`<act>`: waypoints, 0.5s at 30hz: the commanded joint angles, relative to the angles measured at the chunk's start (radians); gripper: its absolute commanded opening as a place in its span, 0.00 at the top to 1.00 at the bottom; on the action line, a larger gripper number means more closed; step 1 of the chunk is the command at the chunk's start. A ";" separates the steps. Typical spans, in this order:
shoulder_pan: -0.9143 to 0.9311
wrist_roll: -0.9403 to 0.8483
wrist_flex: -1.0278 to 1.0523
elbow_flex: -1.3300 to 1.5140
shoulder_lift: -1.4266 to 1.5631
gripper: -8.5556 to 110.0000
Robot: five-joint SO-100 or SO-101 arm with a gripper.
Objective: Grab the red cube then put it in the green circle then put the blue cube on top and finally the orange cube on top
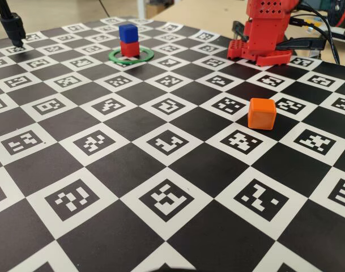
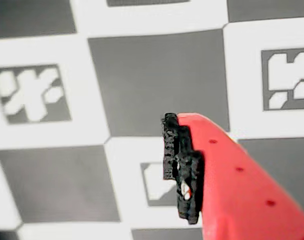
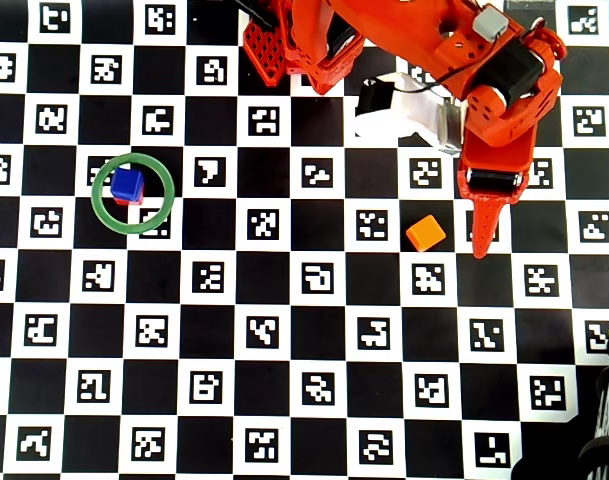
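Observation:
The blue cube (image 1: 127, 33) sits on top of the red cube (image 1: 130, 49) inside the green circle (image 1: 113, 56) at the far left of the board. From above the blue cube (image 3: 127, 184) hides nearly all of the red cube (image 3: 118, 200) inside the ring (image 3: 134, 228). The orange cube (image 1: 262, 113) lies alone on the board, at the right in the overhead view (image 3: 425, 233). My gripper (image 3: 480, 245) hangs just right of it, shut and empty. The wrist view shows only my closed gripper (image 2: 175, 122) over the board, with no cube.
The red arm base (image 1: 263, 34) stands at the board's far edge, with a white part (image 3: 394, 115) below the arm. A black stand (image 1: 11, 25) is at the far left corner. Cables (image 3: 594, 455) lie off the board's corner.

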 commanded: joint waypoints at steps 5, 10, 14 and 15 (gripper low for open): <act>-0.028 0.000 -0.175 0.155 -0.003 0.51; -0.011 -0.009 -0.239 0.224 -0.028 0.51; 0.021 -0.021 -0.281 0.239 -0.054 0.51; 0.031 -0.025 -0.290 0.239 -0.063 0.51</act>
